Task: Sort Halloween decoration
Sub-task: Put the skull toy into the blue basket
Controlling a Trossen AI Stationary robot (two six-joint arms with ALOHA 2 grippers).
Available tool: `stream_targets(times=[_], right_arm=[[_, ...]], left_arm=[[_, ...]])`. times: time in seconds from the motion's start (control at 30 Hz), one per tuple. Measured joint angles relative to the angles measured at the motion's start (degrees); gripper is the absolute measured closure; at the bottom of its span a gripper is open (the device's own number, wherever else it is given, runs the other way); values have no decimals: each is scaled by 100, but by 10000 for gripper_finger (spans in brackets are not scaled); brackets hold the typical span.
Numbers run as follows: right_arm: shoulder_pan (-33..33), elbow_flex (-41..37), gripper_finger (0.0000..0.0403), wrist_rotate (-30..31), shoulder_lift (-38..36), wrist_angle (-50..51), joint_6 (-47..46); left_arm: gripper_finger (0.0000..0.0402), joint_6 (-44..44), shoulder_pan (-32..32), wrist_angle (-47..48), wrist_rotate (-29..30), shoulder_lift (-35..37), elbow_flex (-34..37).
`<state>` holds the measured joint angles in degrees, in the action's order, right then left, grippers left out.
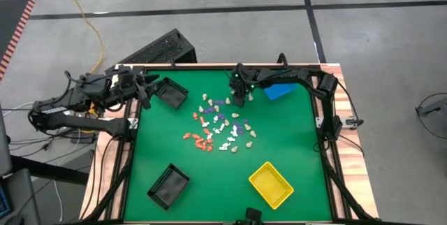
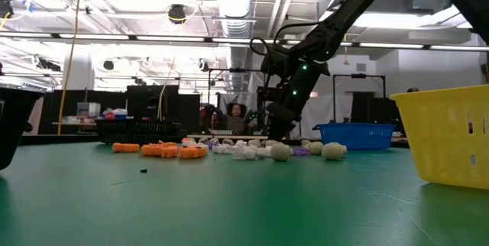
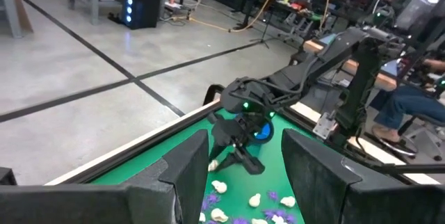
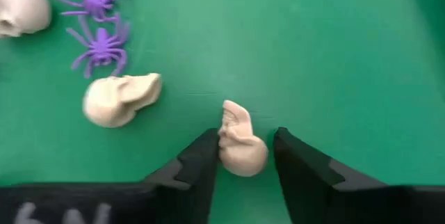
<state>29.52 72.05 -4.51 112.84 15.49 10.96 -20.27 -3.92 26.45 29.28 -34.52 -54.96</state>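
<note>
We find the Halloween decoration (image 1: pixel 219 125) scattered mid-table on the green mat (image 1: pixel 209 176). The right gripper (image 4: pixel 243 151) is down at the pile's far edge, its fingers parted around a beige skull (image 4: pixel 240 144); whether they press it we cannot tell. Purple spiders (image 4: pixel 101 43) and another skull (image 4: pixel 119 99) lie near. A blue bin (image 1: pixel 281 91) sits just beside that arm. The left gripper (image 3: pixel 240 165), fingers apart and empty, waits by a black bin (image 1: pixel 171 92). The yellow bin (image 2: pixel 451 135) is cut off in the low view.
</note>
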Motion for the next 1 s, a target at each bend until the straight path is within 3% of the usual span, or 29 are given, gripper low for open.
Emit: stream_targets(times=[0.13, 0.53, 0.83, 1.0], right_arm=[[-2, 0, 288, 2, 0, 21, -1], [-52, -9, 283, -20, -159, 166, -356], [158, -7, 283, -22, -1101, 392, -800], [482, -2, 282, 163, -1848, 1215, -977]], left_arm=[[230, 2, 0, 5, -4, 2, 0], [230, 35, 0, 7, -7, 0, 0], [230, 57, 0, 7, -9, 0, 0], [230, 31, 0, 7, -9, 0, 0]])
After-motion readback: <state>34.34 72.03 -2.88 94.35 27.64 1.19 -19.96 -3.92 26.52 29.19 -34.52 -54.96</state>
